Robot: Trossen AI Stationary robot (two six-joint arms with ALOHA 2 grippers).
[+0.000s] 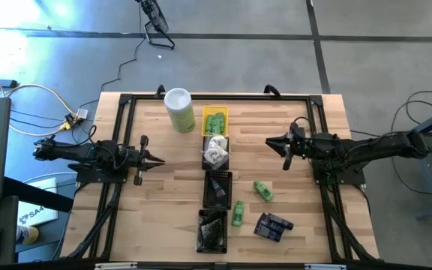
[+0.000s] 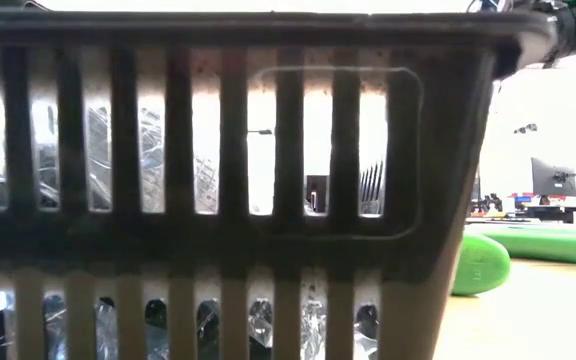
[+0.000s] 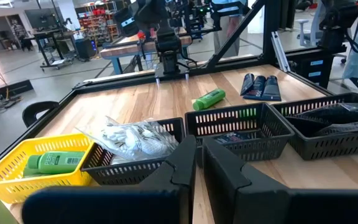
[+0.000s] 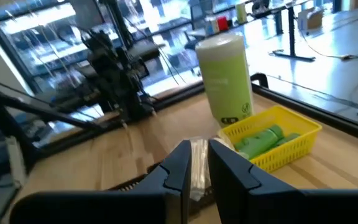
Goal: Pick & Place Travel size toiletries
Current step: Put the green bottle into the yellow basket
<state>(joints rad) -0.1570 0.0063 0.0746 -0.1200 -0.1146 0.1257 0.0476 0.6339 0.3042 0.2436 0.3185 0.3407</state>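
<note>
Left gripper (image 1: 158, 160): at the counter's left side, fingers together, nothing held; pointed toward the tray row.
Right gripper (image 1: 270, 141): at the right side, farther back than the loose items, fingers nearly together, empty as far as visible.
Tray row: yellow tray (image 1: 214, 121) farthest back, then three black trays (image 1: 217, 188) in a line down the counter's (image 1: 163, 202) middle.
Sorted already: green bottles (image 3: 53, 162) in the yellow tray; white wrapped pieces (image 1: 216, 148) in the next tray; dark items in the two nearer trays, too dim to name.
Loose: one green bottle (image 1: 263, 190) lying right of the row; a second (image 1: 238, 214) just beside the nearest trays; dark packets (image 1: 273, 226) near the front right, lying flat together.
Canister (image 1: 179, 110): upright, left of the yellow tray; no part of the job.
Bottle handling: likely light, stiff plastic, smooth and round, apt to roll or squirt out; best pinched across the middle of the body, fingers square to its long axis.
Packet handling: probably thin, soft, slick; flat on wood, so little edge to catch; better taken across the narrow width near one end, one packet at a time.
Wrapped pieces: crinkly film, very light, likely to deform; gentle pinch on the bulk.
Risk: nudging the second bottle against the tray wall.
</note>
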